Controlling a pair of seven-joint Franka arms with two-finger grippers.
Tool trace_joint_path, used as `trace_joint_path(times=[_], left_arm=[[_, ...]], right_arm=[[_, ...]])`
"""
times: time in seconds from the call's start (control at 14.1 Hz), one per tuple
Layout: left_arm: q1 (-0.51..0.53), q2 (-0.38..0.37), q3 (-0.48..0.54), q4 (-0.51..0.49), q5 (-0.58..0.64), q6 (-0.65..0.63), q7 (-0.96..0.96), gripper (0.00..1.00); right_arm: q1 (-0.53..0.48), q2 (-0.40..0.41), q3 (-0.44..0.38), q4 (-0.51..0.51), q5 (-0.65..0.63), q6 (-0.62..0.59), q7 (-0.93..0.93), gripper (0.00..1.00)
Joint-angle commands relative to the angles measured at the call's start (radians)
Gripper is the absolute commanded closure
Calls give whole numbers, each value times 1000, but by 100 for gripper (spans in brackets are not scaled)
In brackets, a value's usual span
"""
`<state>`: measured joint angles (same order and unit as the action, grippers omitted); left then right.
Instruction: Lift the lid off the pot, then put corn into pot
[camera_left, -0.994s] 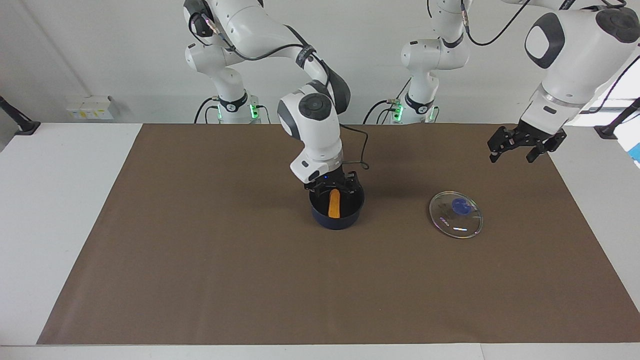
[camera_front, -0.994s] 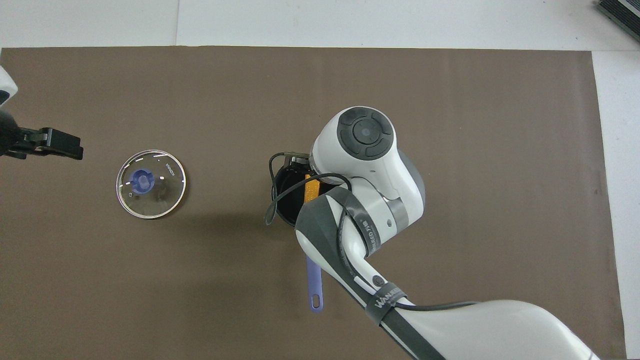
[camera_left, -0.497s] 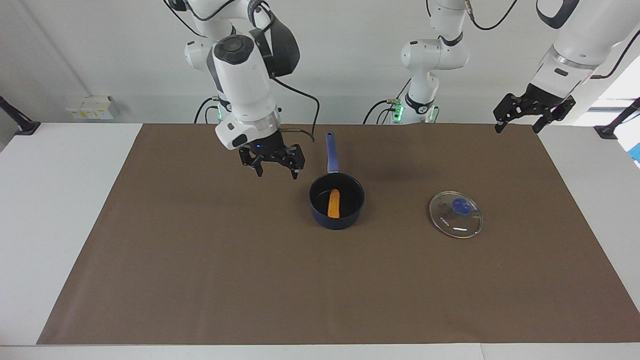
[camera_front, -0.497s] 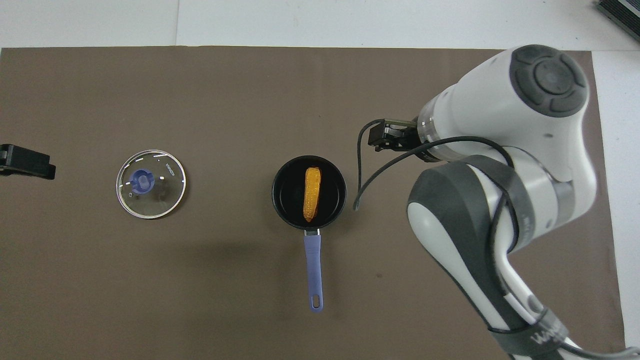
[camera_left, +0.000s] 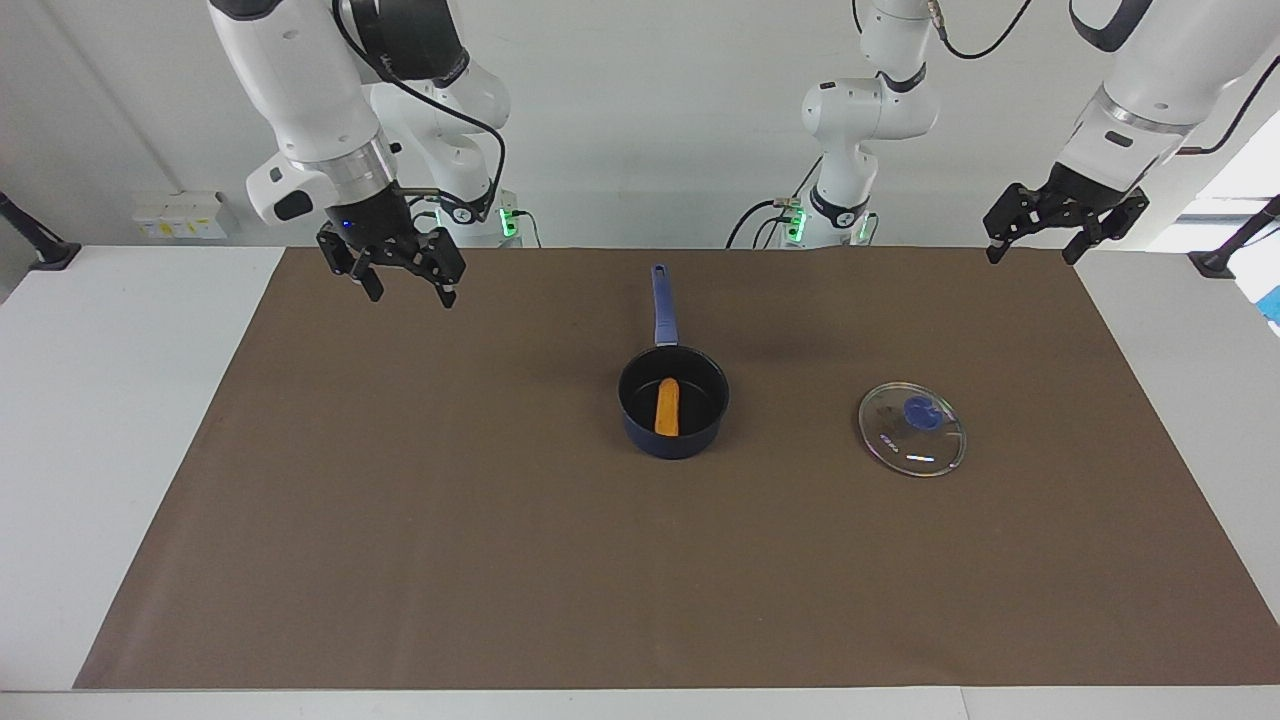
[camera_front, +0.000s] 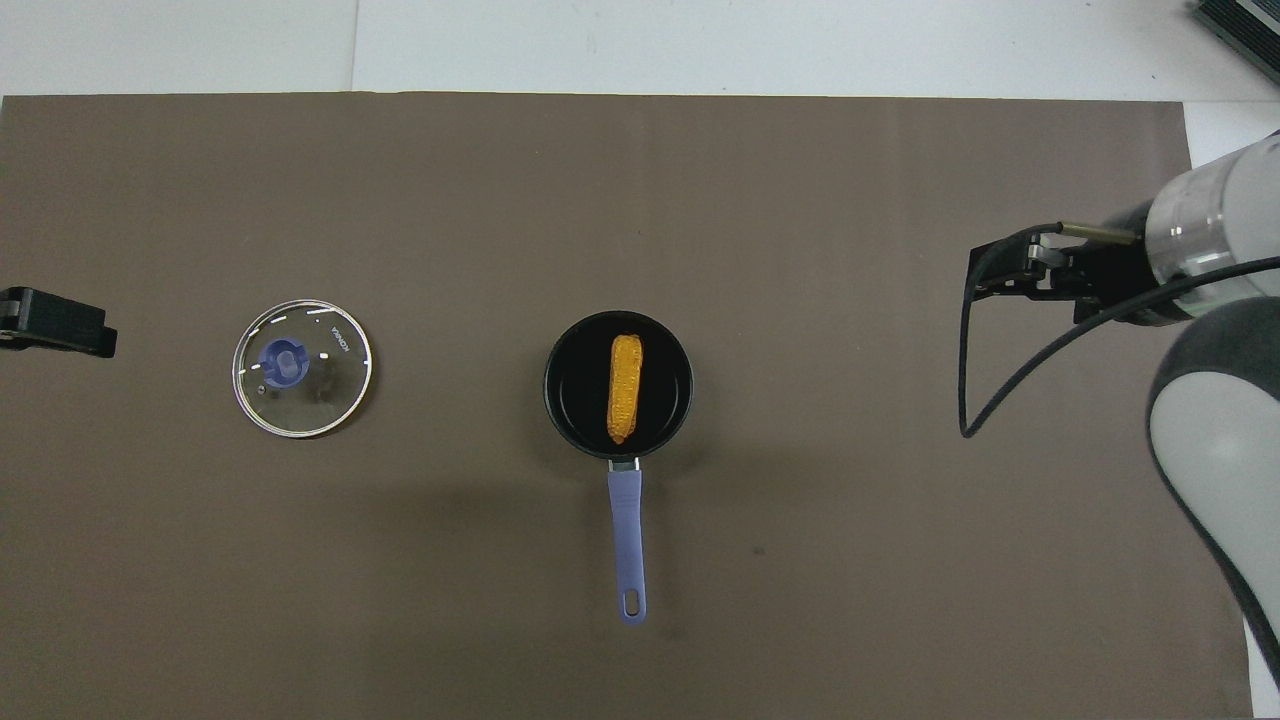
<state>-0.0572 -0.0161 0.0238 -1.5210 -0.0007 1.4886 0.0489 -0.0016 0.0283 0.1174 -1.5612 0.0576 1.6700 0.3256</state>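
The dark blue pot (camera_left: 700, 432) (camera_front: 570, 410) stands mid-mat, its handle pointing toward the robots. The yellow-orange corn (camera_left: 667, 407) (camera_front: 625, 388) lies inside it. The glass lid (camera_left: 911, 429) (camera_front: 301, 368) with a blue knob lies flat on the mat beside the pot, toward the left arm's end. My right gripper (camera_left: 410, 290) (camera_front: 1010, 275) is open and empty, raised over the mat's edge at the right arm's end. My left gripper (camera_left: 1032, 252) (camera_front: 60, 325) is open and empty, raised over the mat's edge at the left arm's end.
The brown mat (camera_left: 500, 560) covers most of the white table (camera_left: 110, 400). A black cable (camera_front: 975, 390) hangs from the right wrist. Small white boxes (camera_left: 180, 215) sit at the table's edge by the wall.
The right gripper let go of the corn in the pot, rose and swung away to the right arm's end of the mat. The left gripper rose and drew back.
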Motion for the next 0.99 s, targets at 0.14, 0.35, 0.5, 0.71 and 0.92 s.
trace_joint_path(times=[0.14,0.35,0.5,0.71,0.92], left_arm=[[-3,2,1,12,-15,-17,-6,0],[-1,2,1,12,-15,-17,-3,0],[-1,2,1,12,-15,-17,-3,0],[2,2,1,12,-15,-17,0,0],[4,2,1,12,-15,-17,5,0]], right_arm=[[-6,-10,2,101,-12,-119,-7,0],[-6,-47,-56,132,-12,-151,-8,0],[-6,-76,-93,132,-13,-156,-11,0],[-5,-103,-151,122,-22,-194,-75,0],[-11,-111,-147,84,-74,-227,-166,0]])
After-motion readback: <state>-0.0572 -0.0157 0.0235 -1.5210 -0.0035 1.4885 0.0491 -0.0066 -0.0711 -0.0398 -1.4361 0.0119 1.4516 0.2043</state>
